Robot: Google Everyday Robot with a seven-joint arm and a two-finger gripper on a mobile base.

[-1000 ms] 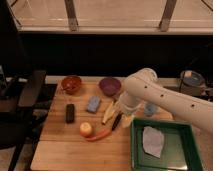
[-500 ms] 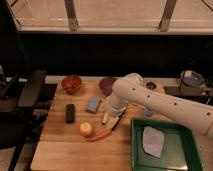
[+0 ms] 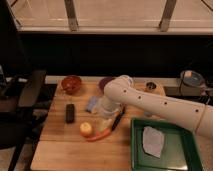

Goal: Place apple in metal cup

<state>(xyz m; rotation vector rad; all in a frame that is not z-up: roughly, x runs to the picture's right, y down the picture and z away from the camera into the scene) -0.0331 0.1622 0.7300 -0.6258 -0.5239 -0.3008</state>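
The apple (image 3: 86, 129) is lying on the near left part of the wooden board (image 3: 55, 150), just beside the left end of the carrot (image 3: 101, 135). The metal cup (image 3: 150, 86) is standing upright at the far right edge of the board, well apart from the apple. The gripper (image 3: 103, 120) is hanging just right of the apple and over the carrot, pointing down, its fingers spread wide and holding nothing. The white arm (image 3: 155, 104) is reaching in from the right and covering part of the purple bowl (image 3: 104, 81). A red bowl (image 3: 71, 84) is sitting at the far left of the board, and a black block (image 3: 70, 113) is lying to the left, a little farther back than the apple. A green tray (image 3: 135, 150) is sitting at the near right, with a white cloth (image 3: 152, 141) lying in it.
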